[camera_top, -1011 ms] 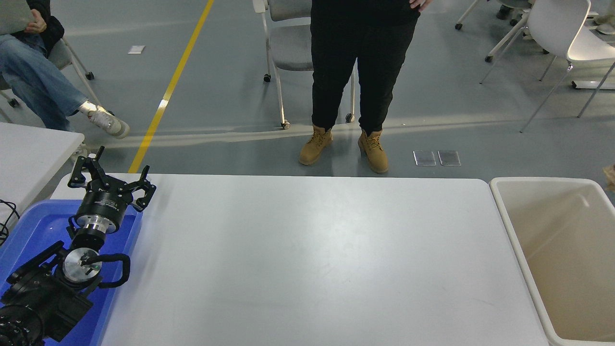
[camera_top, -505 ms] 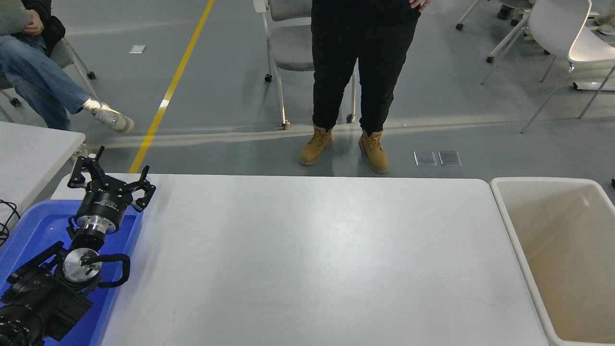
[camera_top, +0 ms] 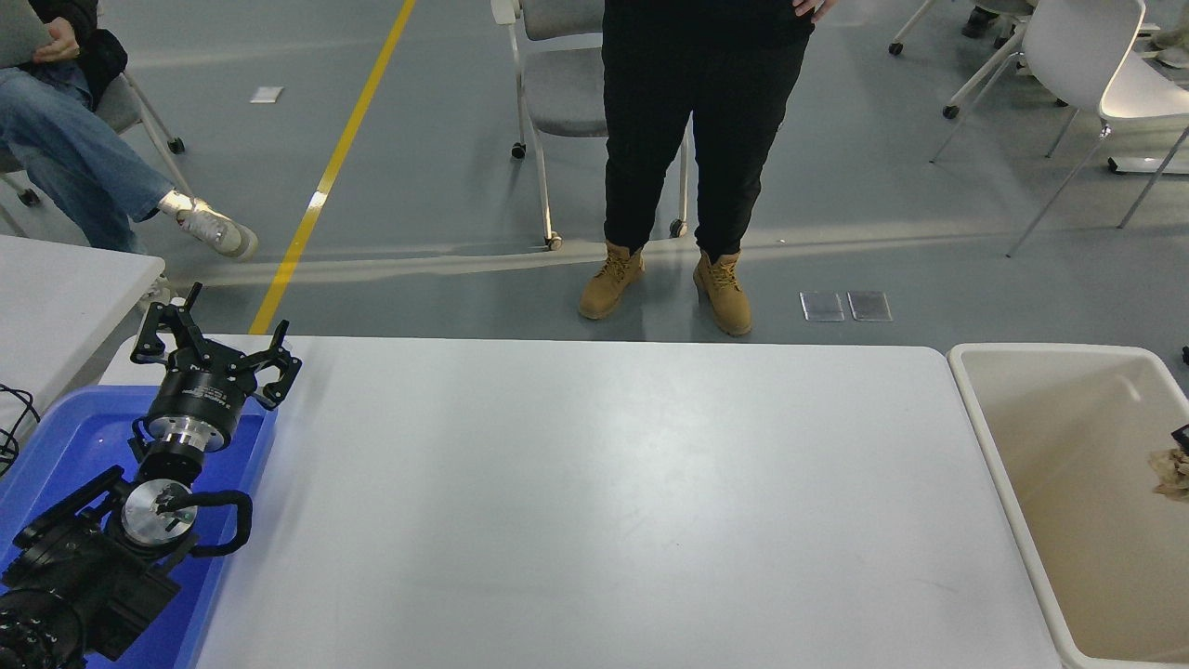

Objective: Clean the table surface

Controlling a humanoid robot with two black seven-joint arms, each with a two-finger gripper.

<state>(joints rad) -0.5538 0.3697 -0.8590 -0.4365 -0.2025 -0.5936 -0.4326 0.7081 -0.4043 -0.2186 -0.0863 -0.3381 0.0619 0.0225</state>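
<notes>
The table surface [camera_top: 604, 492] is a wide matte white tabletop with nothing lying on it. My left gripper [camera_top: 218, 342] is parked at the lower left over a blue tray [camera_top: 65, 437], its fingers spread open and empty. Of my right gripper only a small black tip [camera_top: 1182, 434] shows at the right edge, above the beige tub [camera_top: 975, 400]. A crumpled tan wad of paper [camera_top: 1172, 463] is just below that tip, inside the tub's outline. I cannot see whether the tip holds it.
A person in black trousers and tan boots [camera_top: 697, 139] stands at the table's far side. A seated person [camera_top: 65, 158] is at the top left. A smaller white table [camera_top: 56, 297] stands at the left, with chairs [camera_top: 1087, 56] behind.
The tan wad at the right edge has moved down, from near the tub's far rim to over the tub's inside. A black tip now shows above it. The left arm has not moved.
</notes>
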